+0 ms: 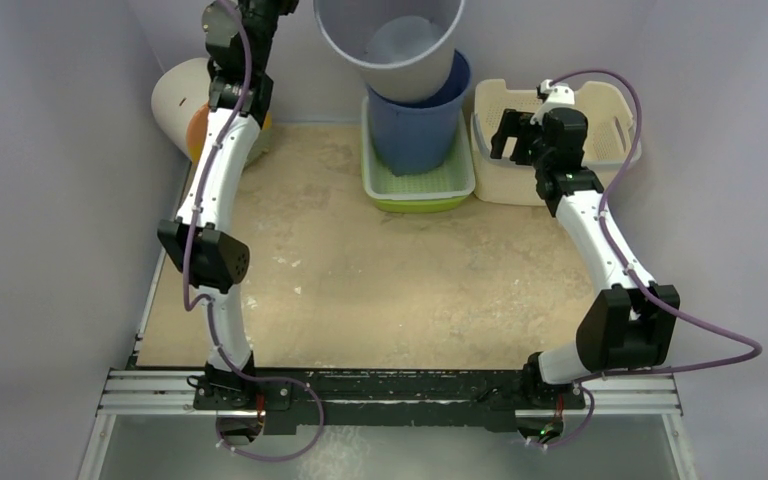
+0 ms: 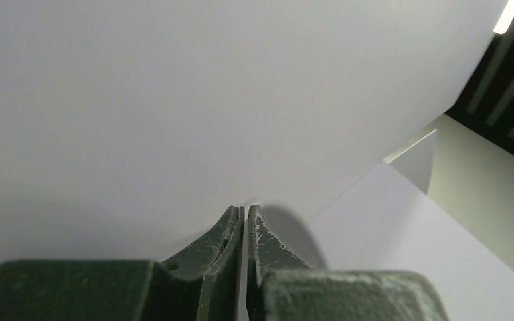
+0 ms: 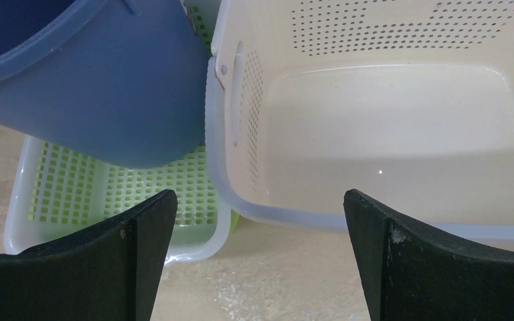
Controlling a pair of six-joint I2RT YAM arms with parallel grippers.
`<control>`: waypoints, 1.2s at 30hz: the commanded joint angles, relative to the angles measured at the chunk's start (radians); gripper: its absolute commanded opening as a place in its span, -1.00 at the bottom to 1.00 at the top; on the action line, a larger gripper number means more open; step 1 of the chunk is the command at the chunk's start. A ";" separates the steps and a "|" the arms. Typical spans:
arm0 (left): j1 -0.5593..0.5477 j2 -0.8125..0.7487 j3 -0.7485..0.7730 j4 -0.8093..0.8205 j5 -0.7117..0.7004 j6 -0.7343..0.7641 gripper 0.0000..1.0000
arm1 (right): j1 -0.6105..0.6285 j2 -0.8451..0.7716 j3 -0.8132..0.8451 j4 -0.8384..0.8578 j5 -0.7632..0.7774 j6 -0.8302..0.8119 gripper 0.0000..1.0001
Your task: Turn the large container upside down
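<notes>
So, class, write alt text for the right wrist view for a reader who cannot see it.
Two dark fingers stand wide open facing a cream perforated basket. Left of it, a blue bucket sits in a green mesh tray on the sandy table.

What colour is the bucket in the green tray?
Blue; the bucket shows best in the right wrist view.

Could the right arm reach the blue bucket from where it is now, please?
Probably yes: the right hand is open, the blue bucket lies just ahead to its left, and nothing stands between.
</notes>
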 commanded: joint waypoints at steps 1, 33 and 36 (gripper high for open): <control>0.024 -0.127 0.060 0.115 -0.002 -0.021 -1.00 | 0.001 -0.029 0.000 0.044 0.009 0.010 0.95; -0.044 -0.002 0.035 -0.461 0.069 0.204 0.10 | 0.001 0.001 0.037 0.026 -0.018 0.020 1.00; -0.056 0.043 0.018 -0.489 0.069 0.227 0.11 | 0.001 0.008 0.060 0.013 -0.025 0.018 1.00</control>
